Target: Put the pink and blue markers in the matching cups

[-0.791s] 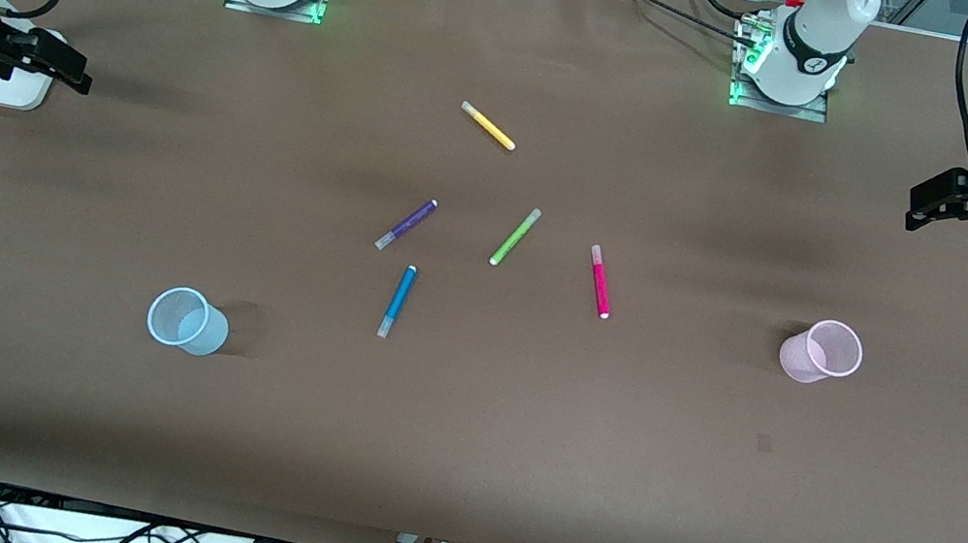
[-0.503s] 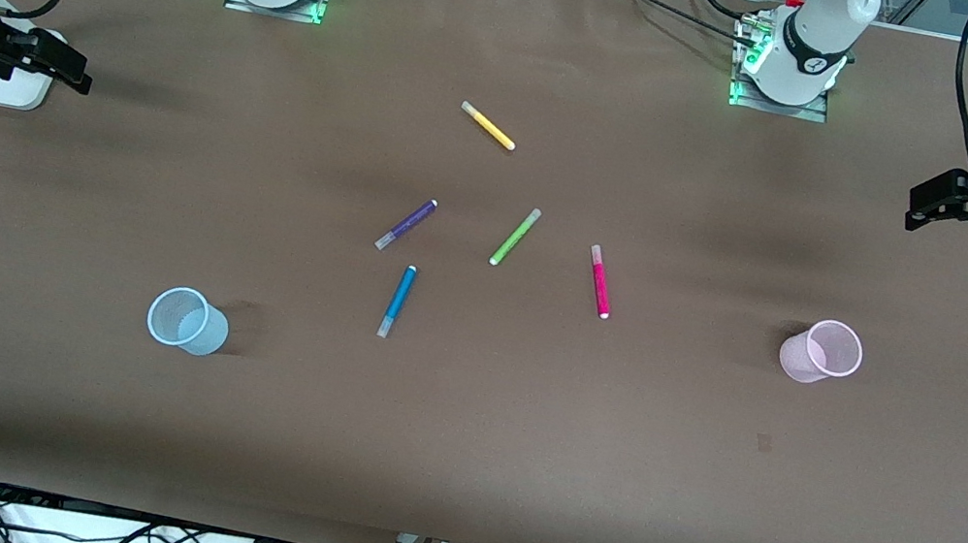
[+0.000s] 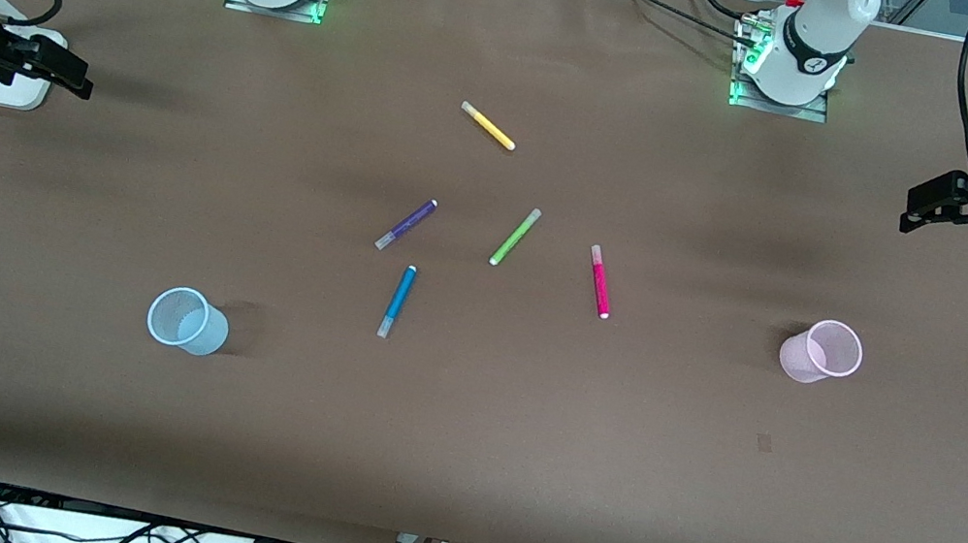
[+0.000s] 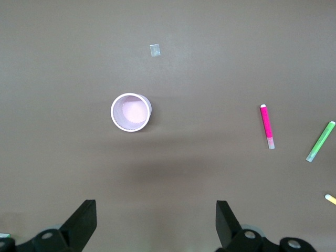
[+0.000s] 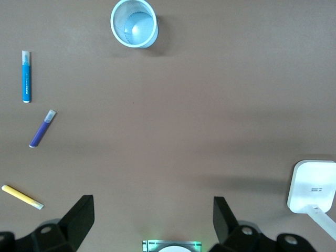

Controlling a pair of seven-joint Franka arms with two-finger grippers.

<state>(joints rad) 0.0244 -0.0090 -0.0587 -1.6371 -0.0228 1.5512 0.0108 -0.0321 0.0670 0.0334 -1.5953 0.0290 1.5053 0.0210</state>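
Observation:
The pink marker [image 3: 599, 281] and the blue marker [image 3: 396, 300] lie flat near the table's middle. The pale blue cup [image 3: 186, 321] stands upright toward the right arm's end. The pale pink cup [image 3: 821, 351] stands upright toward the left arm's end. My left gripper [image 3: 933, 204] is open and empty over the table's left-arm end; its wrist view [image 4: 156, 207] shows the pink cup [image 4: 131, 112] and pink marker [image 4: 266, 126]. My right gripper [image 3: 65, 72] is open and empty over the right-arm end; its wrist view [image 5: 152, 205] shows the blue cup [image 5: 134, 23] and blue marker [image 5: 26, 76].
A purple pen [image 3: 406, 224], a green pen [image 3: 514, 236] and a yellow pen [image 3: 488, 126] lie among the markers. A white block [image 3: 11, 89] sits under the right gripper. A small tape patch [image 3: 764, 443] lies near the pink cup.
Both arms have shifted very slightly at the table's ends. The markers and cups have not moved.

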